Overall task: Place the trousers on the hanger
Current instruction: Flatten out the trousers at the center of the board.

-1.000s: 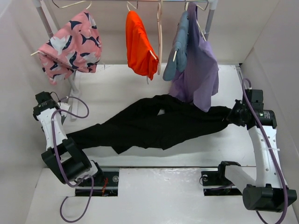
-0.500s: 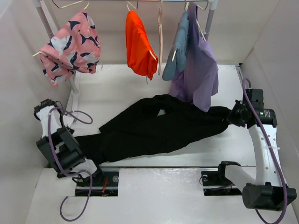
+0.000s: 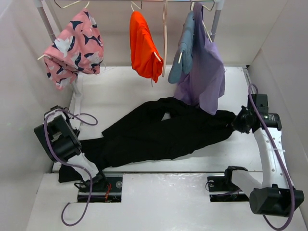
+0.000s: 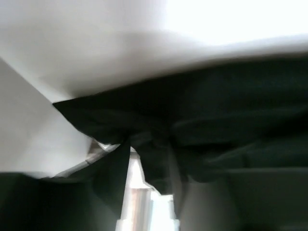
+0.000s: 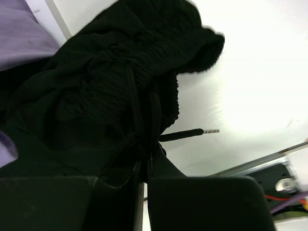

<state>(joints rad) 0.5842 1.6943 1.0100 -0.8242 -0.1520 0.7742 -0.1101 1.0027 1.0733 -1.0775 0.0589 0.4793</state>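
The black trousers (image 3: 159, 130) lie stretched across the table from near left to right. My right gripper (image 3: 239, 122) is shut on their gathered waist (image 5: 120, 91), with the fingers closed at the bottom of the right wrist view (image 5: 143, 166); a drawstring tip (image 5: 202, 131) sticks out. My left gripper (image 4: 144, 154) is closing on a bunched leg end (image 4: 202, 125). In the top view it is hidden under its own arm (image 3: 57, 139). The pale beige hanger (image 3: 164, 43) hangs bare on the rail, edge-on, between the orange and blue-grey garments.
On the rail at the back hang a pink patterned garment (image 3: 72, 45), an orange one (image 3: 143, 45), a blue-grey one (image 3: 183, 53) and a purple one (image 3: 204, 72) that droops over the trousers. The rack post (image 3: 77, 96) stands at the left. White walls enclose both sides.
My left arm has come down close to the table top. The right gripper has barely moved.
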